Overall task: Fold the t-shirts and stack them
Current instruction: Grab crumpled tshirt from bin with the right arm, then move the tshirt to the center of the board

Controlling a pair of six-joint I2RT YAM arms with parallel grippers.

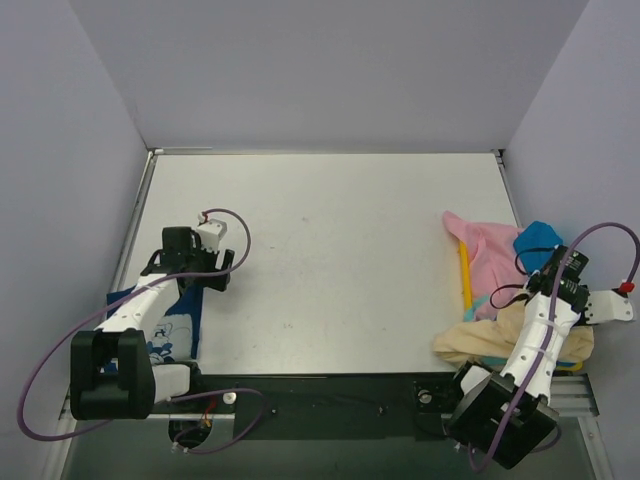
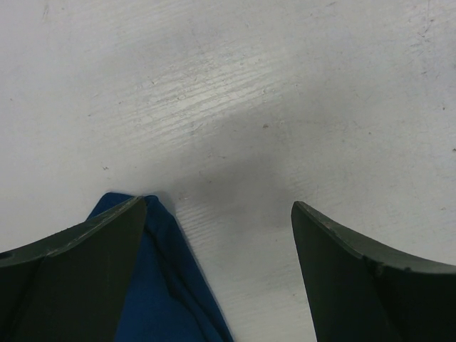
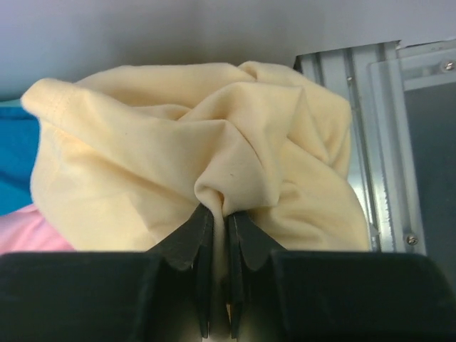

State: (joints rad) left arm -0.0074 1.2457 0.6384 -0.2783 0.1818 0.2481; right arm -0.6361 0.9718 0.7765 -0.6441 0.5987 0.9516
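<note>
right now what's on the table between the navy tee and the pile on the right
Nothing: in the top view, bare table runs from the navy tee to the pile.

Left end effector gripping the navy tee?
No, the left end effector stands wide open over the table; the navy tee lies loose at its side.

The top external camera is looking steeply down from above and behind the arm bases (image 1: 110, 375), taking in the whole tabletop (image 1: 330, 250) and its walls (image 1: 330, 70). The left wrist camera is hovering very near the tabletop, facing out between the spread fingers of the left pincer (image 2: 219, 203), and is sharing with the overhead view a corner of the navy t-shirt (image 2: 164, 285) at near left. The right wrist camera is sitting tight against the tan t-shirt (image 3: 178, 142) pinched in the right pincer (image 3: 219, 212), sharing that near-right heap with the overhead view.
</note>
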